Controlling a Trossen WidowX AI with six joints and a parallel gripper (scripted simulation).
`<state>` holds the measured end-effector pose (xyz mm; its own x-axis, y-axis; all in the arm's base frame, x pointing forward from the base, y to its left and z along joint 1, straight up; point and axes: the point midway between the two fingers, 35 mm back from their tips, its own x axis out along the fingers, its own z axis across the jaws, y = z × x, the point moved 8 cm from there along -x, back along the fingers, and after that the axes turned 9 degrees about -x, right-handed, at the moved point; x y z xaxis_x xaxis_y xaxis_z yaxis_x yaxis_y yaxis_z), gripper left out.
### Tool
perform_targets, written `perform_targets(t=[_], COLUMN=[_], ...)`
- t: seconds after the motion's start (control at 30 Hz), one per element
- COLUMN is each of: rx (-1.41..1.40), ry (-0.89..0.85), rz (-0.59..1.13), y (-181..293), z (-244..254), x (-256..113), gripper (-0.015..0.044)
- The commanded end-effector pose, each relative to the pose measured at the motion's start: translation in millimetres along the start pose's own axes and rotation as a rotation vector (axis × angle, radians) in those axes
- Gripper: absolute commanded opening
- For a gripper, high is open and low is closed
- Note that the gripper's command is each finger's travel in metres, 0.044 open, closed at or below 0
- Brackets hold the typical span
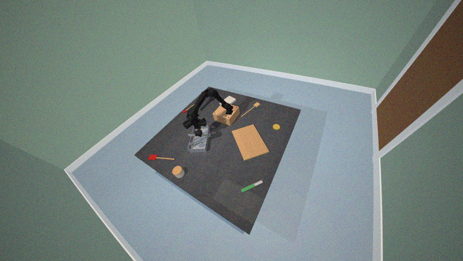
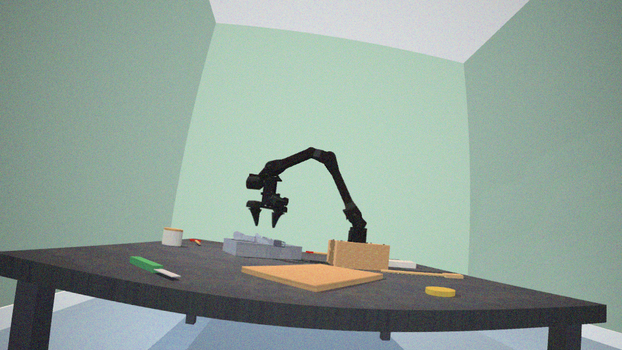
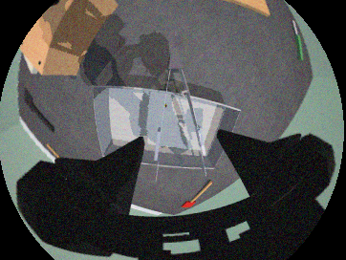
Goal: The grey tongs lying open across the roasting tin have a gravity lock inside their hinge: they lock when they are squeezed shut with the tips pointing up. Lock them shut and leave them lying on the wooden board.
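The grey tongs [image 1: 199,140] [image 2: 256,239] [image 3: 158,143] lie open in a narrow V across the roasting tin [image 1: 197,150] [image 2: 261,250] [image 3: 101,119]. Their hinge end sticks out over the tin's long side that faces the wooden board [image 1: 249,142] [image 2: 311,276] [image 3: 253,6]; their tips reach past the opposite side. My gripper [image 2: 264,226] [image 3: 182,137] is wide open and empty. It points down and hangs above the tin and tongs, touching neither. In the wrist view the two tong arms show between my fingers. Nothing lies on the board.
The wooden box [image 1: 229,120] [image 2: 361,255] [image 3: 53,43] stands at the arm's base. A lidded jar [image 1: 178,172] [image 2: 172,237] and a red spatula [image 1: 153,157] [image 3: 188,205] are beyond the tin. A green-handled tool [image 1: 248,187] [image 2: 146,264] and a yellow disc [image 1: 276,126] [image 2: 440,291] lie apart from the board.
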<state>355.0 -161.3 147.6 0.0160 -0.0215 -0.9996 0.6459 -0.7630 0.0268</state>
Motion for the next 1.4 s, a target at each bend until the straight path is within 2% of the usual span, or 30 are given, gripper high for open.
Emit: perform_targets(t=[0.0, 1.37], rx=[-0.005, -0.005], ry=[0.006, 0.006], rz=[0.001, 0.001], y=[-3, 0], z=[-2, -4], x=[-1, 59], gripper=[0.044, 0.044])
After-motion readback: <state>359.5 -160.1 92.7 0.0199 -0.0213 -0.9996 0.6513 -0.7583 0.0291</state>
